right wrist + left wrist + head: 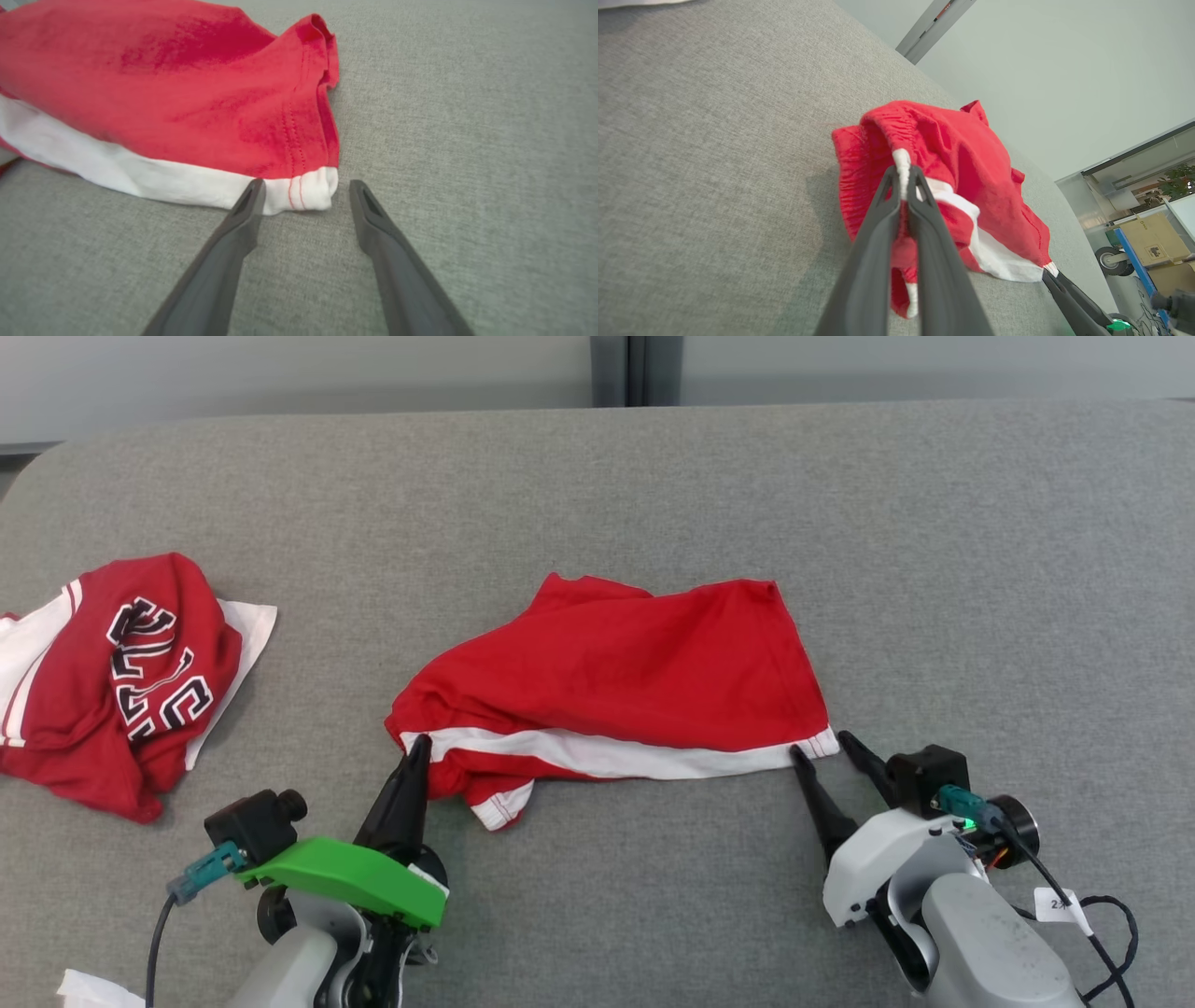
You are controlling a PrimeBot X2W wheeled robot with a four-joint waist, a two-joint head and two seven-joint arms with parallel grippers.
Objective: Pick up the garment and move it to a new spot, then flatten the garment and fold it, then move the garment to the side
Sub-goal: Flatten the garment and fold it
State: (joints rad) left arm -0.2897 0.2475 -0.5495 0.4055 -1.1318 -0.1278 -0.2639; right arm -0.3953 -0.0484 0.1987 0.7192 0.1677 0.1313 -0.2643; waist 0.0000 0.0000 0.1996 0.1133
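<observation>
The garment (621,677) is a pair of red shorts with a white side stripe, lying spread across the middle of the grey table (597,485). My left gripper (417,745) is shut on the garment's near left corner; the left wrist view shows the white band of the garment (962,154) pinched between the tips of the left gripper (904,173). My right gripper (820,747) stands open at the near right corner. In the right wrist view the white hem corner of the garment (306,193) lies between the tips of the right gripper (307,186).
A second red and white garment (112,677) with black lettering lies crumpled at the table's left side. A scrap of white cloth (93,991) shows at the bottom left edge. The table's far strip and right part are bare grey fabric.
</observation>
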